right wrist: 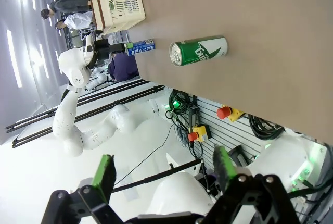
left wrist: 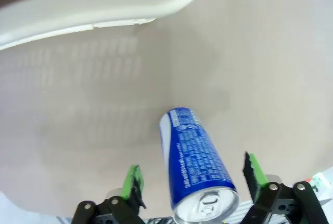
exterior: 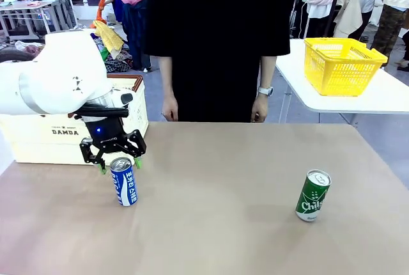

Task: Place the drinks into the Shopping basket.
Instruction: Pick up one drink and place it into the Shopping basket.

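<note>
A blue drink can (exterior: pixel 124 182) stands upright on the brown table at the left. My left gripper (exterior: pixel 119 164) hangs open just over its silver top, a green pad on either side. In the left wrist view the blue can (left wrist: pixel 195 161) lies between the open fingers (left wrist: pixel 132 182), apart from both pads. A green can (exterior: pixel 312 195) stands alone at the right of the table. The cream Shopping basket (exterior: pixel 38 137) with its DAMDA print sits at the table's far left, behind my left arm. My right gripper (right wrist: pixel 164 169) is open and holds nothing, far from the green can (right wrist: pixel 199 50).
A person in black stands at the far edge with both hands (exterior: pixel 170 107) hanging down. A yellow basket (exterior: pixel 345 64) rests on a separate white table (exterior: pixel 383 99) at the back right. The brown table's middle lies bare between the two cans.
</note>
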Action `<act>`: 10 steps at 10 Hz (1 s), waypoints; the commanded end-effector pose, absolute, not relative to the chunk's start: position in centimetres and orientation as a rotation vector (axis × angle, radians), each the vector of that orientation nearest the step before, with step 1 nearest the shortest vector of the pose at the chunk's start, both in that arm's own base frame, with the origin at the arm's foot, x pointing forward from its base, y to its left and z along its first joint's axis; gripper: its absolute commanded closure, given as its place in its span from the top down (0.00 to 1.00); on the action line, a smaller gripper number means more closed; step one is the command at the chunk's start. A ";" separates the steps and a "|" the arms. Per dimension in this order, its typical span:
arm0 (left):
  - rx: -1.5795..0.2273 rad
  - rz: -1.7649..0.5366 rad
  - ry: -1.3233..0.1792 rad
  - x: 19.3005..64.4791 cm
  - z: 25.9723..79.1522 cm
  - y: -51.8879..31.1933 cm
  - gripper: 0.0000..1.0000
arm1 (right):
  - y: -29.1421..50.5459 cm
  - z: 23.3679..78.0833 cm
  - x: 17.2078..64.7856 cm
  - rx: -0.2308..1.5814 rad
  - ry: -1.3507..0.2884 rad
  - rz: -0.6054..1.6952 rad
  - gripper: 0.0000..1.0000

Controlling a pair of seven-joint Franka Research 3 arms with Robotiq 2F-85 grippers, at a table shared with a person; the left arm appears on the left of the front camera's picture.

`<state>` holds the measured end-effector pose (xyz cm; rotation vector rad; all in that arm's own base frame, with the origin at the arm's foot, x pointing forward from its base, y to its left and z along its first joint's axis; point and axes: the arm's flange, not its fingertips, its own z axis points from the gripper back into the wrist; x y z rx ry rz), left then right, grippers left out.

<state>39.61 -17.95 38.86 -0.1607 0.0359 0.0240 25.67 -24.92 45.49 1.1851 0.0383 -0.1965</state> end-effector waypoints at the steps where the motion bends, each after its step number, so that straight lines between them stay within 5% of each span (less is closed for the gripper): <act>1: -0.124 0.045 0.058 39.5 37.7 -18.4 1.00 | -24.9 45.5 25.7 1.185 0.038 -0.196 1.00; 4: -0.126 0.046 0.057 39.2 37.5 -18.5 1.00 | -16.7 45.7 26.1 1.078 0.110 -0.062 1.00; 5: -0.121 0.047 0.060 39.2 37.5 -18.4 1.00 | -22.0 45.7 26.0 1.157 0.078 -0.135 1.00; 10: -0.061 -0.007 0.088 38.6 36.3 -19.3 1.00 | -22.0 45.7 26.0 1.157 0.078 -0.135 1.00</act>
